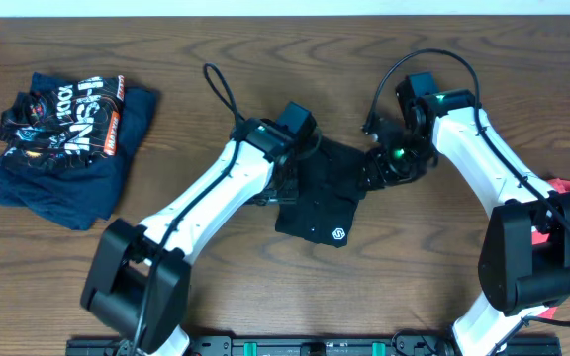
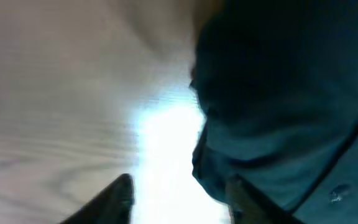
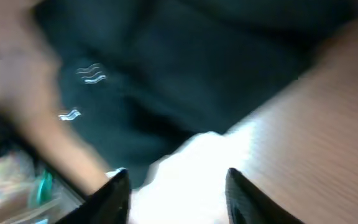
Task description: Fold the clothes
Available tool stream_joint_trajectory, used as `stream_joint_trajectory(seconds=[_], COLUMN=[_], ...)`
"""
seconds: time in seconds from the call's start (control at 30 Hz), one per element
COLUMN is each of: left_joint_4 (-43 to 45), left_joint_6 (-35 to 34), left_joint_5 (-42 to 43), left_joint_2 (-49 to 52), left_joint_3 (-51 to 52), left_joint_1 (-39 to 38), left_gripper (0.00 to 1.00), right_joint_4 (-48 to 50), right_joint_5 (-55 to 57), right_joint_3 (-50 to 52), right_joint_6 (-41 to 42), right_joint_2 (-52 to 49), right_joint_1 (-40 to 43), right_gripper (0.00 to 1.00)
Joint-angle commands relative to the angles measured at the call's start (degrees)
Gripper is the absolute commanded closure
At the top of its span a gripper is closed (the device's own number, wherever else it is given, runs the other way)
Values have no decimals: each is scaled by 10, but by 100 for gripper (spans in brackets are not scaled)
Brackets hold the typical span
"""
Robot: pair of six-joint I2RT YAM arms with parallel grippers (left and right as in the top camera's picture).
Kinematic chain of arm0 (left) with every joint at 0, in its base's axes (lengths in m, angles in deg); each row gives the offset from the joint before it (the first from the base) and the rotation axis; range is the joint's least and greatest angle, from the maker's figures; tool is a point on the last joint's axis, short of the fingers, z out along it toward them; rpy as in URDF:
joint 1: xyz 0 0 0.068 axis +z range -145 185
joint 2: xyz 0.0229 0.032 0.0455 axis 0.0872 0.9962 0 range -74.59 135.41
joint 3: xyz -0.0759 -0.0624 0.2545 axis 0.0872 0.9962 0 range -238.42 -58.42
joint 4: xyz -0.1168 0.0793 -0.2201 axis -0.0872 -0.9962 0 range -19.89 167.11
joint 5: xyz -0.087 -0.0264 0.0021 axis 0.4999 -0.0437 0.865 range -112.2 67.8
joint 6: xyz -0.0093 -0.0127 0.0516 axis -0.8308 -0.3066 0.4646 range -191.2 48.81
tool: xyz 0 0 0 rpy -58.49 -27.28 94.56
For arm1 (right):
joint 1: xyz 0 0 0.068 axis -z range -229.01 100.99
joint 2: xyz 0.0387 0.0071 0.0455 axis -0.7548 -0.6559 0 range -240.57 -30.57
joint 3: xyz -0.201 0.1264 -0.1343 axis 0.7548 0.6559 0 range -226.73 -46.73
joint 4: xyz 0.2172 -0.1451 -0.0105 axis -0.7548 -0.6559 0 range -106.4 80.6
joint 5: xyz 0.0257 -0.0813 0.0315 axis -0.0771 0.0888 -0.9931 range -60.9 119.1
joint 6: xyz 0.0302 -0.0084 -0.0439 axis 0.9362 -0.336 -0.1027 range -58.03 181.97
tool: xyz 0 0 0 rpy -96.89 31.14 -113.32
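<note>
Dead centre, compact rumpled black garment [image 1: 315, 203]

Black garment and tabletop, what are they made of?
Black garment: soft fabric, likely knit, matte; it lies limp with rumpled edges. Table: wood or wood-look laminate, can't tell which; smooth, slightly glossy; brown grain lines, bright glare in the wrist views.

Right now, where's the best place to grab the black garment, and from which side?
On the black garment, probably the corner beside its white logo, approached from the robot's base side: that corner lies flat and uncovered, its edges free on the table.
</note>
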Motion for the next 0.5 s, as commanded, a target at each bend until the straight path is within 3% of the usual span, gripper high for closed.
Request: stream_joint_trajectory(seconds=[0.0,0.1,0.47], left_joint_4=[24,64,120], left_joint_6=[33,78,114], left_joint_5=[13,88,135], left_joint_2=[-6,-5,7], left_joint_3=[1,2,27], left_joint_1=[3,3,5], left_gripper=[58,60,63], right_joint_4=[-16,-13,98], right_joint_5=[-184,-219,-291], right_joint_3=[4,14,144], right_joint_6=[-73,-80,-88], right_joint_2=[-5,-5,-5], right_joint_1=[2,2,-17], right_gripper=[76,91,92])
